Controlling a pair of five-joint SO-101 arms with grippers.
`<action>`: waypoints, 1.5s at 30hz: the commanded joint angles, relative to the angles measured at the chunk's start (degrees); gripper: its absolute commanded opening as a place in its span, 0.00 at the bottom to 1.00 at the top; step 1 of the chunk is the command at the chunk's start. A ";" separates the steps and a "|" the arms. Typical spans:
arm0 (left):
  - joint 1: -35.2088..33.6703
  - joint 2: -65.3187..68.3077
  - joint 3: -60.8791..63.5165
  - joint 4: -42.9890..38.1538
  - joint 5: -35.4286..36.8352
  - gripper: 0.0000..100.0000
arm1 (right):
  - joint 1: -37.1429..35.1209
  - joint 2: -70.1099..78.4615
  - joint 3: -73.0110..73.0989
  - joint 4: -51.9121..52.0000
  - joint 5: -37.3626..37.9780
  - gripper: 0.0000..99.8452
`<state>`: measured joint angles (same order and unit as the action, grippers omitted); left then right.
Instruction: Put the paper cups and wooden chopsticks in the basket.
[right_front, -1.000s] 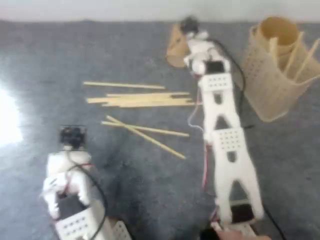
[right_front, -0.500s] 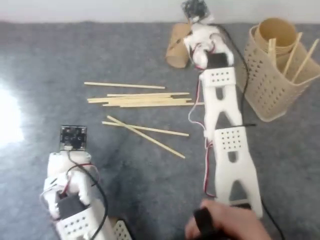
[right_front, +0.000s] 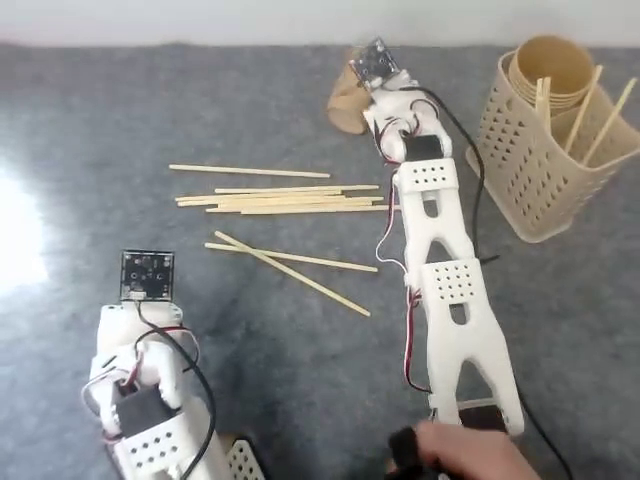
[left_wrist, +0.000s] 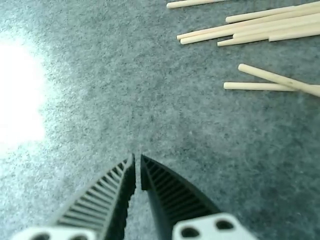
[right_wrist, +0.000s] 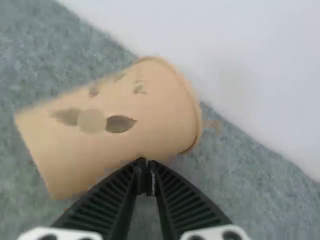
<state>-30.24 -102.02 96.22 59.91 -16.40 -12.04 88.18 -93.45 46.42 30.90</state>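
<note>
The task looks partly done. The cream perforated plastic basket (right_front: 540, 170) stands at the far right of the grey felt-covered desk (right_front: 100, 130) and already holds a stack of tan paper cups (right_front: 550, 65) and a few pale wooden chopsticks (right_front: 585, 105) leaning upright against its rim. Still to be collected are one loose tan paper cup (right_front: 343, 100) and the chopsticks scattered on the desk. The loose cup lies on its side at the far edge, just left of the basket. Its long axis runs roughly near-to-far, and in the right wrist view its rolled mouth rim points toward the white wall while its base faces back over the desk. The right gripper (right_wrist: 145, 175) sits right at the cup's side with its jaws closed tip to tip and nothing between them, so the cup is not yet grasped. The loose bundle of chopsticks (right_front: 285, 200) lies mid-desk between the arms with its long axes across the desk, left to right. A single stick (right_front: 250, 171) lies just beyond it, and a crossed pair (right_front: 290, 265) slants toward the near right. The left gripper (left_wrist: 137, 170) hangs over bare felt near the sticks' left ends, its jaws all but shut with only a thin slit between them, and it holds nothing.
</note>
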 joint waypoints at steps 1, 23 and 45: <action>0.62 -0.44 -0.22 -1.32 -0.53 0.02 | 1.63 -1.10 -2.99 7.78 4.31 0.01; 0.62 -0.44 -0.22 -1.32 -0.53 0.02 | 5.14 -12.70 -0.70 -3.91 8.53 0.01; 0.53 -0.44 -0.22 -1.32 -0.53 0.02 | 4.26 -16.31 -3.08 44.97 16.62 0.01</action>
<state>-29.98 -102.02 96.22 59.91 -16.40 -7.12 75.52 -96.53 79.82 47.08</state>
